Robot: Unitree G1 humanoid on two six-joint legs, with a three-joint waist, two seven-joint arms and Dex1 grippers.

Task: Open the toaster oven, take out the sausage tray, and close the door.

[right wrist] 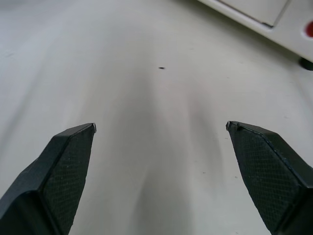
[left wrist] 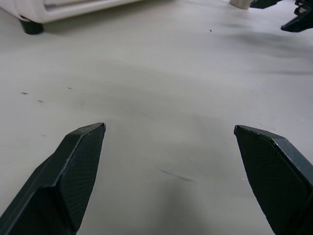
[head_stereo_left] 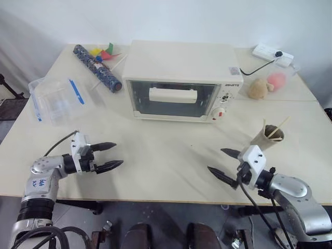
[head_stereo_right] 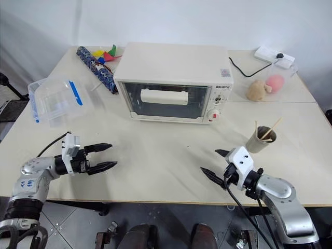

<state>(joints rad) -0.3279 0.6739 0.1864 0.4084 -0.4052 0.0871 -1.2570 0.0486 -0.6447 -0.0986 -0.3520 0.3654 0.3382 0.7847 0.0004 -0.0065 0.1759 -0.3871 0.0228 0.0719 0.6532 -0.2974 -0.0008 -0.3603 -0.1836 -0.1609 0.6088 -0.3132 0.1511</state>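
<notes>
Left eye view: the toaster oven (head_stereo_left: 182,78) stands at the middle of the counter (head_stereo_left: 166,155), towards its far side, front facing the robot. The door (head_stereo_left: 173,97) is shut, its white bar handle (head_stereo_left: 173,95) lying across the glass; the knobs and a red mark sit at the right end of the front. Through the glass I cannot tell what is inside, so the sausage tray cannot be made out.

The left hand (head_stereo_left: 110,156) hovers over the near left part of the counter, its two black fingers spread apart and gripping nothing, pointing inward. The right hand (head_stereo_left: 224,163) hovers over the near right part, fingers likewise spread and empty, pointing towards the left hand. Both are well apart from the oven, with bare counter between.

A clear plastic box (head_stereo_left: 57,100) with blue clips lies left of the oven. Behind it a dark patterned roll (head_stereo_left: 96,67) rests beside some colourful pieces (head_stereo_left: 104,53). Right of the oven are a tan plush toy (head_stereo_left: 258,87) and a pink item (head_stereo_left: 277,80), a white power strip (head_stereo_left: 273,54) behind them. A paper cup (head_stereo_left: 268,136) with sticks stands just beyond the right hand.
</notes>
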